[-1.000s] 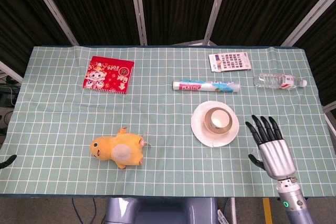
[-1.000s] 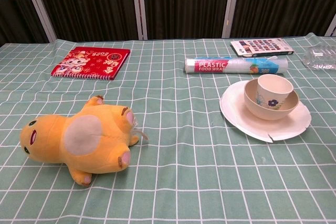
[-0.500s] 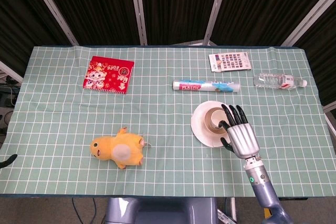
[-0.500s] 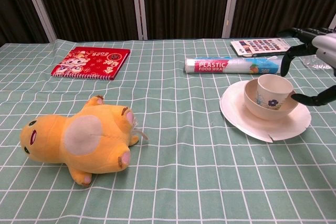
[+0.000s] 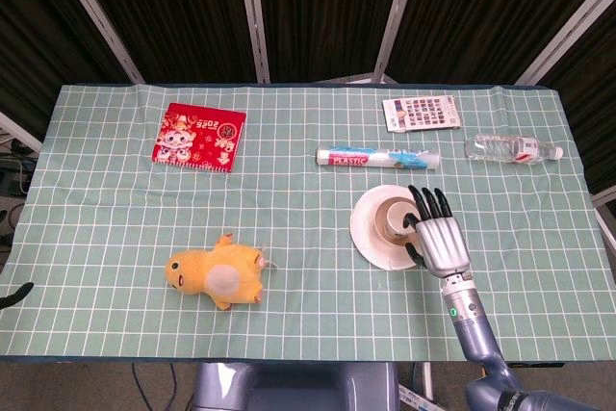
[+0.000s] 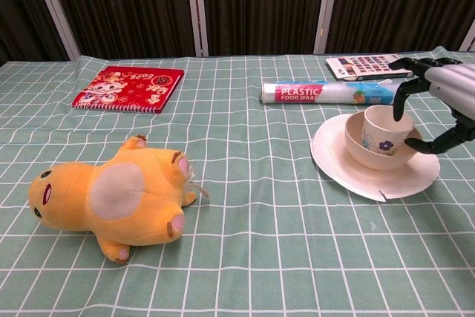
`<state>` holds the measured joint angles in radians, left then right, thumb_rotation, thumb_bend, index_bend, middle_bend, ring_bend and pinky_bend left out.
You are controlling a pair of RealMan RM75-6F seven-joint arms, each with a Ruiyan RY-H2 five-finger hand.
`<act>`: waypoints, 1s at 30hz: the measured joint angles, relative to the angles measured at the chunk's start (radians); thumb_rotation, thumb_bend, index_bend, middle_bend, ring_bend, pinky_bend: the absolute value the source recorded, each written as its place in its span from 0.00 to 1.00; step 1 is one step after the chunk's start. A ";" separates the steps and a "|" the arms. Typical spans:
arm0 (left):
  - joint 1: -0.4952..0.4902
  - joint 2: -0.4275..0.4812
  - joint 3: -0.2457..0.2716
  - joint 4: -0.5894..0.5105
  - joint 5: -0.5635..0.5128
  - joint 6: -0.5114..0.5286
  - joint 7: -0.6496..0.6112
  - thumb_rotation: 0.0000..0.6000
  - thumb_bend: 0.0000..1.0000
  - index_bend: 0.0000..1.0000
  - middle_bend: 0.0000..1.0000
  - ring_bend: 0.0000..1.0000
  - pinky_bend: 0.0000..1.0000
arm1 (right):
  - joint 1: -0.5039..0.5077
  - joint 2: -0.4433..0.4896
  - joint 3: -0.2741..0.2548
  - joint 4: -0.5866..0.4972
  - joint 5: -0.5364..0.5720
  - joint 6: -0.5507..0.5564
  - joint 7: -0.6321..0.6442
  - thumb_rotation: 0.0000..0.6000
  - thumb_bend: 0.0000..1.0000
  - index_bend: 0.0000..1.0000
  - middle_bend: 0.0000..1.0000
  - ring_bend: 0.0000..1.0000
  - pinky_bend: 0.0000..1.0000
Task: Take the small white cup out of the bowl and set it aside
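The small white cup (image 6: 386, 128) with a blue flower stands upright inside a cream bowl (image 6: 371, 155) on a white plate (image 6: 334, 157), right of the table's middle. From above, the cup (image 5: 395, 221) shows its white inside. My right hand (image 6: 445, 94) is at the cup's right side, its fingers (image 6: 401, 102) curled over the rim and its thumb low beside the bowl. No firm hold on the cup shows. In the head view the right hand (image 5: 438, 238) covers the plate's (image 5: 371, 238) right part. Of the left hand only a dark tip (image 5: 14, 294) shows at the left edge.
A yellow plush toy (image 5: 217, 276) lies front left. A red booklet (image 5: 199, 137) lies at the back left. A plastic wrap roll (image 5: 377, 157) lies just behind the plate, with a colour card (image 5: 421, 113) and a water bottle (image 5: 512, 149) further back right.
My right hand has come in from the right front to the plate, and its fingers have curled down over the cup's rim. The cup, bowl and plate have not moved.
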<state>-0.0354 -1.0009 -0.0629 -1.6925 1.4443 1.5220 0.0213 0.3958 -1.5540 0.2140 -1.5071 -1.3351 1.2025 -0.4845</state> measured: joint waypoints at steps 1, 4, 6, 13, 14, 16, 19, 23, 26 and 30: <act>0.001 0.000 0.000 -0.001 0.001 0.001 -0.001 1.00 0.05 0.00 0.00 0.00 0.00 | 0.002 -0.003 -0.001 0.006 0.004 -0.001 0.002 1.00 0.24 0.46 0.02 0.00 0.00; 0.002 0.001 0.000 0.000 0.001 0.005 -0.004 1.00 0.05 0.00 0.00 0.00 0.00 | 0.010 -0.015 -0.001 0.029 0.017 -0.005 0.012 1.00 0.24 0.48 0.03 0.00 0.00; 0.002 0.001 0.000 0.000 0.000 0.003 -0.005 1.00 0.05 0.00 0.00 0.00 0.00 | 0.016 -0.024 -0.001 0.049 0.024 -0.009 0.023 1.00 0.25 0.50 0.04 0.00 0.00; 0.000 0.001 -0.001 0.000 0.000 0.001 -0.006 1.00 0.06 0.00 0.00 0.00 0.00 | 0.031 -0.048 -0.005 0.095 0.042 -0.018 0.042 1.00 0.33 0.53 0.07 0.00 0.00; 0.000 0.001 -0.001 0.000 0.000 0.001 -0.007 1.00 0.05 0.00 0.00 0.00 0.00 | 0.033 -0.050 -0.005 0.099 0.044 -0.019 0.043 1.00 0.34 0.54 0.07 0.00 0.00; 0.000 0.002 -0.001 0.000 0.000 0.000 -0.010 1.00 0.05 0.00 0.00 0.00 0.00 | 0.038 -0.057 -0.006 0.108 0.050 -0.023 0.047 1.00 0.38 0.54 0.08 0.00 0.00; -0.001 0.003 -0.001 0.000 0.000 0.000 -0.011 1.00 0.06 0.00 0.00 0.00 0.00 | 0.043 -0.064 -0.010 0.115 0.055 -0.024 0.045 1.00 0.43 0.56 0.08 0.00 0.00; 0.000 0.003 -0.002 0.000 -0.001 0.000 -0.014 1.00 0.05 0.00 0.00 0.00 0.00 | 0.046 -0.068 -0.013 0.118 0.057 -0.023 0.043 1.00 0.47 0.59 0.10 0.00 0.00; 0.001 0.004 -0.002 0.001 -0.001 0.001 -0.016 1.00 0.05 0.00 0.00 0.00 0.00 | 0.048 -0.072 -0.017 0.118 0.059 -0.021 0.042 1.00 0.48 0.60 0.11 0.00 0.00; 0.001 0.004 -0.002 0.001 0.000 0.002 -0.018 1.00 0.06 0.00 0.00 0.00 0.00 | 0.048 -0.072 -0.019 0.110 0.052 -0.009 0.044 1.00 0.48 0.62 0.13 0.00 0.00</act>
<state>-0.0346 -0.9968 -0.0646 -1.6911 1.4445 1.5240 0.0031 0.4443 -1.6259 0.1948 -1.3976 -1.2831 1.1940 -0.4408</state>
